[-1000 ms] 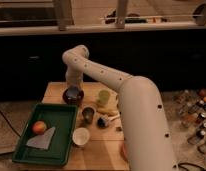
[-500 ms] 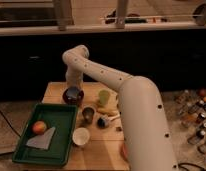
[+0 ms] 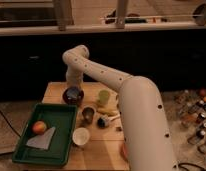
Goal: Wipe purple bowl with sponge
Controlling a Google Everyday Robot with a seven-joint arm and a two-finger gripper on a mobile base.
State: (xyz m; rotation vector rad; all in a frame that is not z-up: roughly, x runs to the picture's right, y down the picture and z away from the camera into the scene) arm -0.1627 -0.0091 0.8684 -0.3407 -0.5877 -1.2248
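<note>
The white arm's hand [image 3: 74,84] hangs directly above the small glossy dark purple bowl [image 3: 73,95] on the wooden surface [image 3: 103,147]; its fingers are hidden, so cannot tell. No sponge is distinguishable.

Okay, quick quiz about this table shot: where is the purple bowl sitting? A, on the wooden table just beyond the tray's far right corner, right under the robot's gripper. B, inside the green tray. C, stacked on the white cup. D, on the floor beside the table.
A: the purple bowl rests on the wooden table past the green tray, with the gripper directly above it.
</note>
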